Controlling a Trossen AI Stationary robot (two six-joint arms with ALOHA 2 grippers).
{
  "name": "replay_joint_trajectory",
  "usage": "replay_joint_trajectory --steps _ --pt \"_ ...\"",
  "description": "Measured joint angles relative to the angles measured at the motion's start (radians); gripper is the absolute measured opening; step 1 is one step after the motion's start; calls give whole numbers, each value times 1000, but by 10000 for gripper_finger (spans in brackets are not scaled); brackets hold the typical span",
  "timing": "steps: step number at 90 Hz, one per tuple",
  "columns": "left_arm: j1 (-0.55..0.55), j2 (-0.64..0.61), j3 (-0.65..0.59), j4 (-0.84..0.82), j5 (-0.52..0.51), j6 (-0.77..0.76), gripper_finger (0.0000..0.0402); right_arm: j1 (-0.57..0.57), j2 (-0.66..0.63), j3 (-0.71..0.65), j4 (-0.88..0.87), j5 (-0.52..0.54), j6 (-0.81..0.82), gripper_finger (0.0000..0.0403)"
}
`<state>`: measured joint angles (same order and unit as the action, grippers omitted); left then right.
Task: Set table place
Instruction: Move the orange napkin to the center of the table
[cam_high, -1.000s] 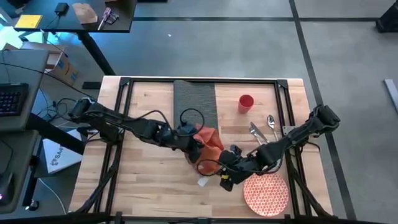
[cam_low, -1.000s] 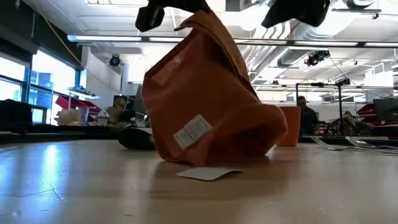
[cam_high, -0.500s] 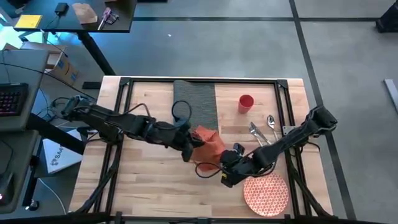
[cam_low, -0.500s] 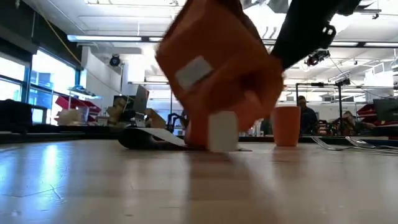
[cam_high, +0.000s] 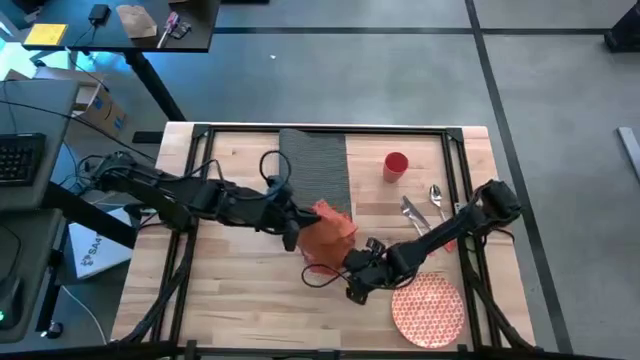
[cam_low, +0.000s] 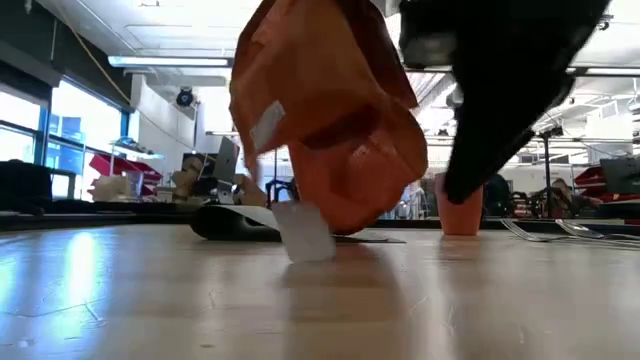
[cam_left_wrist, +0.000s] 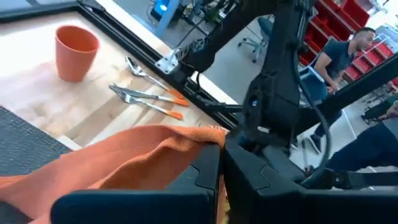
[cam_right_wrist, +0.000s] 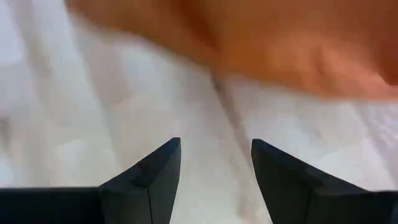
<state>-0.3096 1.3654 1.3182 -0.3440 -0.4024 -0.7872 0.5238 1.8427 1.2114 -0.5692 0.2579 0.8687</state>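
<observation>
An orange napkin (cam_high: 326, 238) hangs over the middle of the table (cam_high: 240, 290), and my left gripper (cam_high: 296, 228) is shut on it. In the low view the napkin (cam_low: 325, 120) is bunched and raised. Its white tag (cam_low: 300, 230) dangles down to about the tabletop. My right gripper (cam_right_wrist: 216, 165) is open with nothing between its fingers, just on the near right side of the napkin (cam_high: 352, 288). The dark ribbed placemat (cam_high: 315, 168) lies at the far middle and the red-and-white plate (cam_high: 428, 312) at the near right. My left gripper pinches the napkin's upper edge (cam_left_wrist: 186, 142) between its two shut fingers, coming at it roughly level from the table's left. The cloth is bunched, so one layer or several cannot be told. The napkin hangs slack below and beside the fingers, its body clear of the table.
A small red cup (cam_high: 396, 165) stands at the far right. A spoon (cam_high: 437, 197) and a fork (cam_high: 413, 211) with an orange-handled utensil (cam_left_wrist: 158, 107) lie right of the placemat. Black frame bars (cam_high: 190, 200) run along the table's sides. Bare wood shows at the near left.
My left gripper has gone up and a little toward the table's left with the napkin. The napkin stood slumped on the table with its tag lying flat. It now hangs lifted with the tag dangling. My right gripper has moved toward the table's left.
</observation>
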Motion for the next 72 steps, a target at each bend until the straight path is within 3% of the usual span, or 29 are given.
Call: replay_joint_trajectory --steps 18,46,72 --pt "-5 -6 0 -8 -11 -4 0 53 -108 0 -30 53 31 180" --pt "-8 -6 -1 6 -9 -5 0 60 -217 1 12 387 -88 181" --pt "-17 -6 -1 5 -9 -21 0 11 -222 43 132 438 -261 181"
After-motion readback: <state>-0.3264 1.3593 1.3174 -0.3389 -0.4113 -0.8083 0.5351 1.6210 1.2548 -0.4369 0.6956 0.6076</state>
